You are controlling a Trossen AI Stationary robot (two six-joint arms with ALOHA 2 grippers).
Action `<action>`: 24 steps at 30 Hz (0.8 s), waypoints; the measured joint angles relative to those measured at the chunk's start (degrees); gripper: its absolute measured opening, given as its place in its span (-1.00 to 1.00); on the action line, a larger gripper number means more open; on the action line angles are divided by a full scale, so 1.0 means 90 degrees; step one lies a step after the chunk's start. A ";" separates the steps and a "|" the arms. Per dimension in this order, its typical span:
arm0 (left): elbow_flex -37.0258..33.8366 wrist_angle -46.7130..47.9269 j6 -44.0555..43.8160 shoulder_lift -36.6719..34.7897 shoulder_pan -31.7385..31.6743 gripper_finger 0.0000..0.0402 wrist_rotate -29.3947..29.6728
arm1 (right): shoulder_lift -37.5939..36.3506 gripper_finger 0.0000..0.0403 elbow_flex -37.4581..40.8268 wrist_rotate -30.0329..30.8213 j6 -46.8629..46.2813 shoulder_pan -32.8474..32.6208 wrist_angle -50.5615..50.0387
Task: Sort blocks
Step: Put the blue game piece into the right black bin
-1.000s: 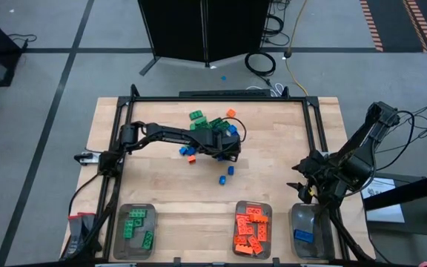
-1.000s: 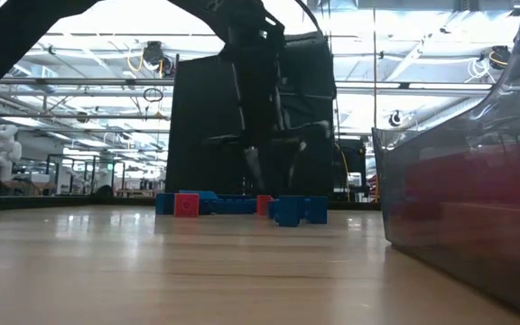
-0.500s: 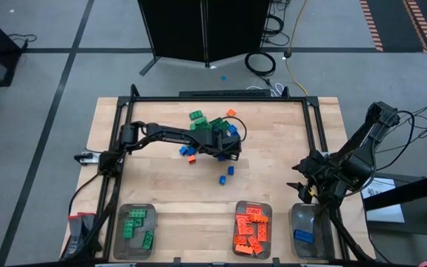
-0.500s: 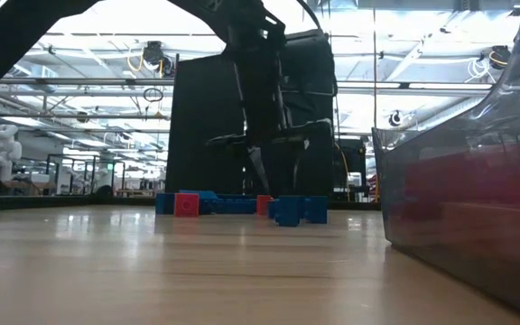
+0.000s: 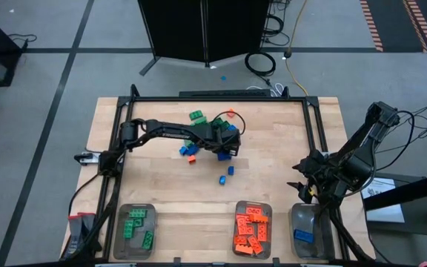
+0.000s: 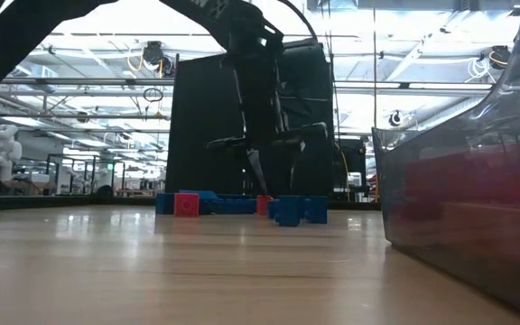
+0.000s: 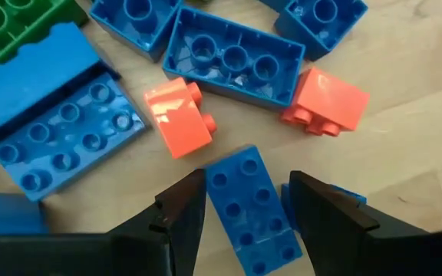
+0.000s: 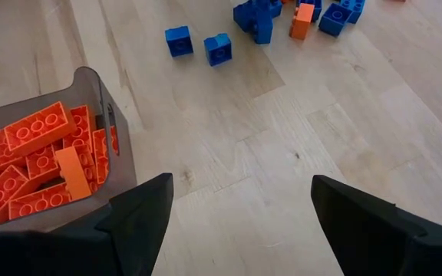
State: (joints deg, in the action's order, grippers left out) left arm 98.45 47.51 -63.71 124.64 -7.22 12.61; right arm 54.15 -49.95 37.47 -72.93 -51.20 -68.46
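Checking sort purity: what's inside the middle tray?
Only orange blocks show in the middle tray, piled loosely. Anything beneath the top layer is covered.

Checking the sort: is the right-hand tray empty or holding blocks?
Nearly empty: the high view shows one blue block in the right-hand tray.

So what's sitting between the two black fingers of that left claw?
A blue block, studs up, lies between the left gripper's fingers in the left wrist view; small gaps show on both sides.
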 joint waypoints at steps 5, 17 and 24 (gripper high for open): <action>-0.0036 -0.0048 -0.0031 -0.0001 0.0024 -0.05 -0.0055 | 0.0000 0.51 0.0000 0.0000 0.0012 0.0000 -0.0005; -0.0039 -0.0065 -0.0033 0.0015 0.0022 0.10 -0.0050 | 0.0000 0.51 0.0000 -0.0002 0.0012 0.0000 -0.0027; -0.0044 -0.0007 -0.0073 0.0046 0.0024 0.32 -0.0085 | -0.0002 0.51 0.0000 0.0000 0.0012 0.0000 -0.0052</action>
State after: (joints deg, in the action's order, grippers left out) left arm 98.06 47.44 -64.37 125.05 -7.01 11.85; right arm 54.13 -49.95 37.47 -72.82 -51.20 -68.93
